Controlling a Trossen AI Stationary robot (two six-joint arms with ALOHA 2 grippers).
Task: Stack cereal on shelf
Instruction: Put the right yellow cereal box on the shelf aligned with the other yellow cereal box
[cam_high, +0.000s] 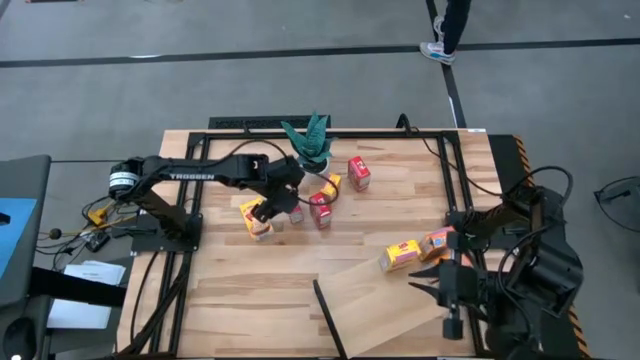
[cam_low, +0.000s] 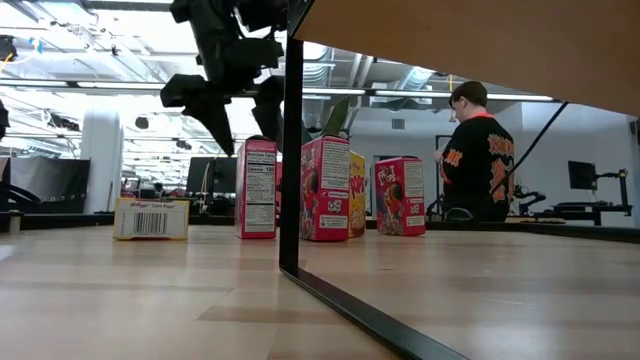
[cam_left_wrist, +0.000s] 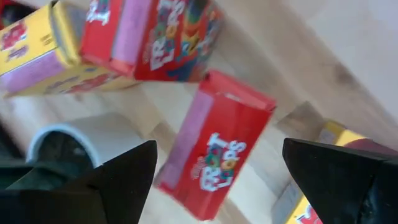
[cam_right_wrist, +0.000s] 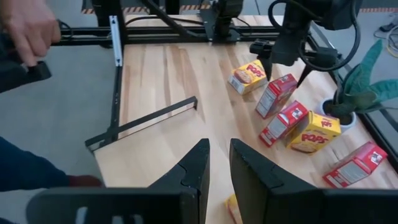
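The cereal sits in two groups on the table (cam_high: 230, 310). Near the far edge, beside the plant (cam_high: 312, 146), stand a red box (cam_high: 359, 173), a second red box (cam_high: 321, 211), a yellow box (cam_high: 331, 185) between them, a third red box (cam_left_wrist: 214, 144) under the left gripper, and a yellow box (cam_high: 256, 219) lying closest to the left edge. Three more boxes, one yellow (cam_high: 400, 255) and two orange (cam_high: 437, 242), lie together on the shelf (cam_high: 375, 300), a pale board that covers the near right part of the table, close to its far right corner. The left gripper (cam_high: 281, 207) hangs above the far group, its fingers (cam_left_wrist: 118, 180) spread wide on either side of the third red box without touching it. The right gripper (cam_high: 433, 283) rests over the shelf's right side, just nearer than the three boxes, its fingers (cam_right_wrist: 191, 171) close together with a narrow gap and nothing between them. Beyond the table a person (cam_low: 478, 155) stands in the room, and a hand (cam_right_wrist: 31, 28) shows near the table's corner.
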